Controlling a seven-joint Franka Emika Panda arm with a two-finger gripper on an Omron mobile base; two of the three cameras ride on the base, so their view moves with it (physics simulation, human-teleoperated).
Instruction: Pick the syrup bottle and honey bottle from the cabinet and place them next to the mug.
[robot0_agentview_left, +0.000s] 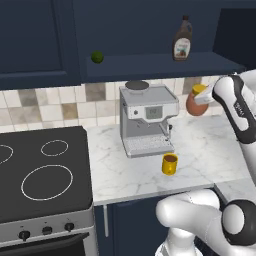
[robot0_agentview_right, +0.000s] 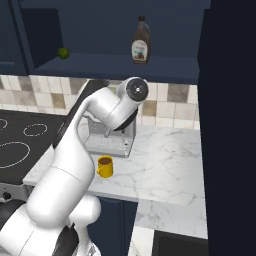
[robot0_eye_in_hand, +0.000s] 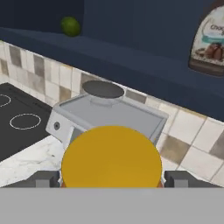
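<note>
The orange honey bottle (robot0_agentview_left: 196, 103) hangs in the air to the right of the coffee machine, above the counter, with my gripper (robot0_agentview_left: 202, 96) shut on it at its lid. In the hand view its yellow-orange lid (robot0_eye_in_hand: 111, 159) sits between my two fingertips (robot0_eye_in_hand: 43, 180). The dark syrup bottle (robot0_agentview_left: 182, 46) (robot0_agentview_right: 141, 47) (robot0_eye_in_hand: 210, 39) stands upright on the open shelf of the navy cabinet (robot0_agentview_left: 165, 65) (robot0_agentview_right: 160, 70). Down on the counter the yellow mug (robot0_agentview_left: 170, 164) (robot0_agentview_right: 105, 166) stands in front of the machine, below and left of the held bottle.
A grey coffee machine (robot0_agentview_left: 147, 120) (robot0_eye_in_hand: 109, 113) stands against the tiled wall. A green lime (robot0_agentview_left: 97, 57) (robot0_agentview_right: 62, 52) (robot0_eye_in_hand: 70, 26) lies on the shelf's left part. A black stove (robot0_agentview_left: 40, 170) is on the left. Bare marble counter (robot0_agentview_left: 210, 150) lies right of the mug.
</note>
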